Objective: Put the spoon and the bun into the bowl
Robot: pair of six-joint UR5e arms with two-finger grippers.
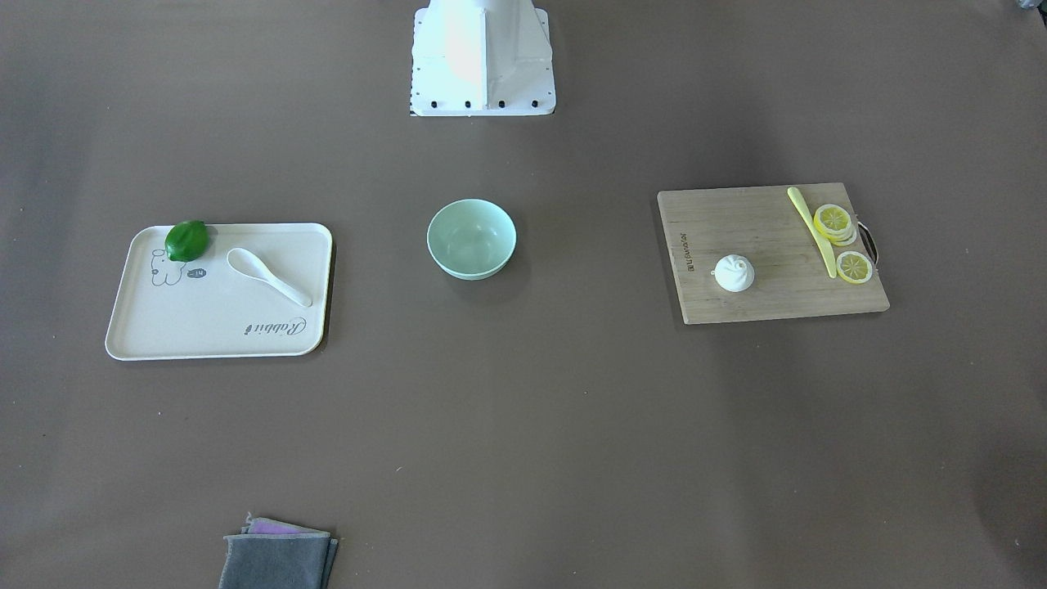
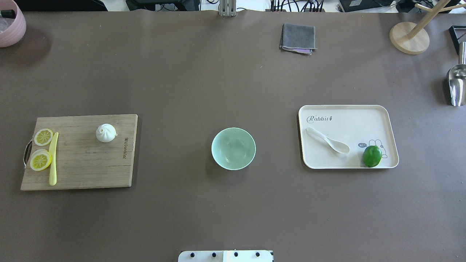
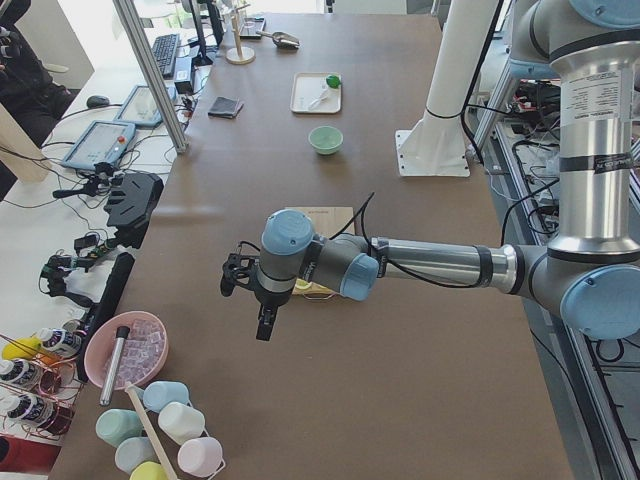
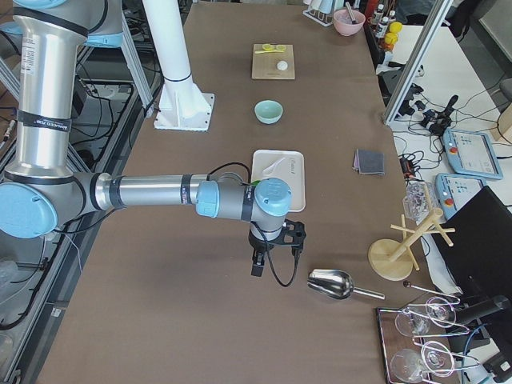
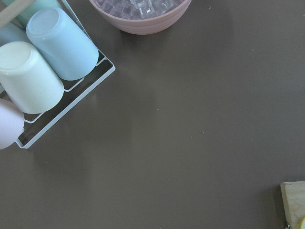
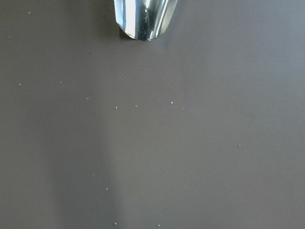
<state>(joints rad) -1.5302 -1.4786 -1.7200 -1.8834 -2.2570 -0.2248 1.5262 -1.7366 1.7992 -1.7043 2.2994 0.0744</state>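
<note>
The white spoon lies on a cream tray, also seen from overhead. The white pleated bun sits upright on a wooden cutting board, also seen from overhead. The empty mint-green bowl stands between them at the table's middle. My left gripper hangs above the table end beyond the board, far from the bun. My right gripper hangs beyond the tray near a metal scoop. I cannot tell whether either is open or shut.
A green lime sits on the tray. A yellow knife and lemon slices lie on the board. A folded grey cloth, a metal scoop, a wooden stand, a pink bowl and racked cups line the edges.
</note>
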